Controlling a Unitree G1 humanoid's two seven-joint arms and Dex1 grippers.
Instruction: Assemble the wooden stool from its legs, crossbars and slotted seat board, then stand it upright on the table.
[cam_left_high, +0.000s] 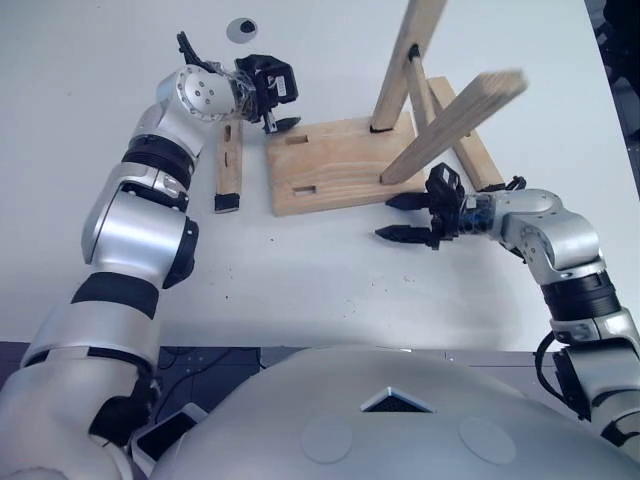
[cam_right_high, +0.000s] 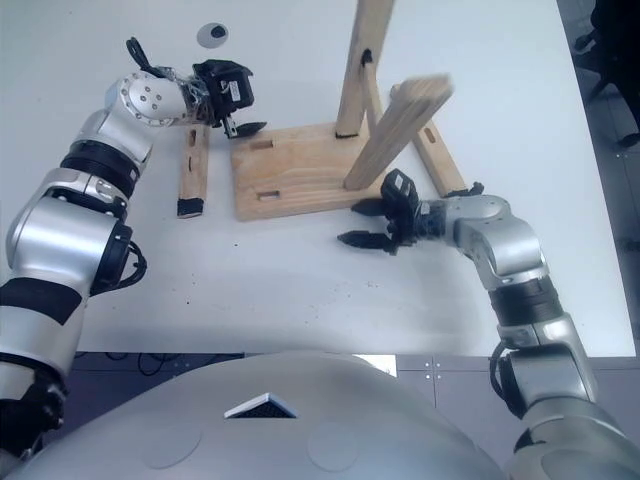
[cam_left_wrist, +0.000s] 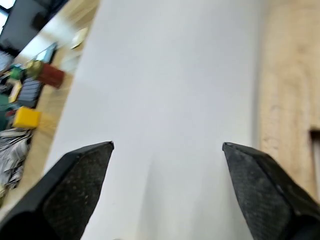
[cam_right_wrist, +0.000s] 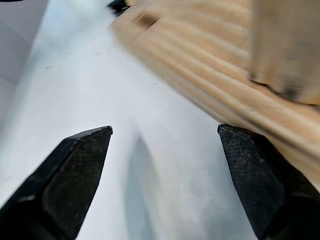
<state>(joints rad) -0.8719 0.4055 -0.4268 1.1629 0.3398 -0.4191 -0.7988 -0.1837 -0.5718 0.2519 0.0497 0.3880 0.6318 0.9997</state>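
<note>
Far left, a small round disc (cam_left_high: 240, 29) lies on the white table (cam_left_high: 300, 280). The left pincer (cam_left_high: 279, 124) hangs released, fingers spread with nothing between them, just off the far left corner of the seat board (cam_left_high: 330, 165); in the left wrist view the board's edge runs beside one fingertip (cam_left_wrist: 260, 185). Between the left arm and the board a loose leg (cam_left_high: 229, 165) lies flat on the table, parallel to the board's left edge and apart from it. The seat board lies flat at centre, with two open slots visible near its left side. Two legs stand in its right half: an upright leg (cam_left_high: 405, 65) at the far edge and a tilted leg (cam_left_high: 450, 125) leaning rightward from the near edge. A further slotted piece (cam_right_high: 440, 155) lies on the table behind the tilted leg, just right of the board. The right pincer (cam_left_high: 398, 218) is released and empty, low over the table just beside the board's near right corner, below the tilted leg.
</note>
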